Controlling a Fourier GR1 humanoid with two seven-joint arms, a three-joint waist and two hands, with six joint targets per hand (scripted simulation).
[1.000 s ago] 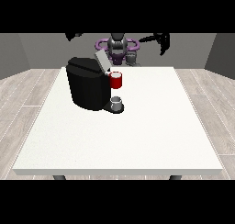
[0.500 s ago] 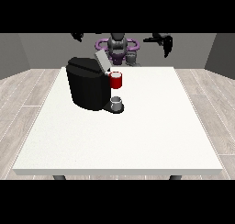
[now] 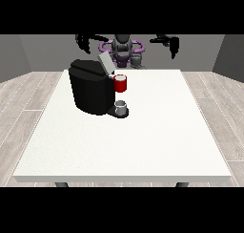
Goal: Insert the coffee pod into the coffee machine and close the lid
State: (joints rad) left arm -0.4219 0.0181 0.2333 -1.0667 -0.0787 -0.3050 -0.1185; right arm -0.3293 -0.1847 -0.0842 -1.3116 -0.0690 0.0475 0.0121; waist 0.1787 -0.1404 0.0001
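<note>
A black coffee machine (image 3: 93, 91) stands on the left half of the white table (image 3: 157, 132), its grey lid (image 3: 104, 63) tilted up and open. A red pod holder (image 3: 120, 83) with a pale top juts from its front. Below it a small grey cup-like piece (image 3: 121, 106) rests on the machine's base. Both hands are raised behind the table's far edge and hold nothing. The hand at the view's left (image 3: 85, 42) hangs above and behind the machine. Far from the machine, the hand at the view's right (image 3: 171, 44) hangs with its fingers drooping.
The robot's torso (image 3: 123, 49) with purple rings sits at the middle of the far edge, a small grey object (image 3: 137, 60) just beside it. Wooden floor surrounds the table, and grey walls stand behind.
The hand at the view's right has shifted slightly outward and downward. The hand at the view's left has dropped a little. The machine and its lid have not moved.
</note>
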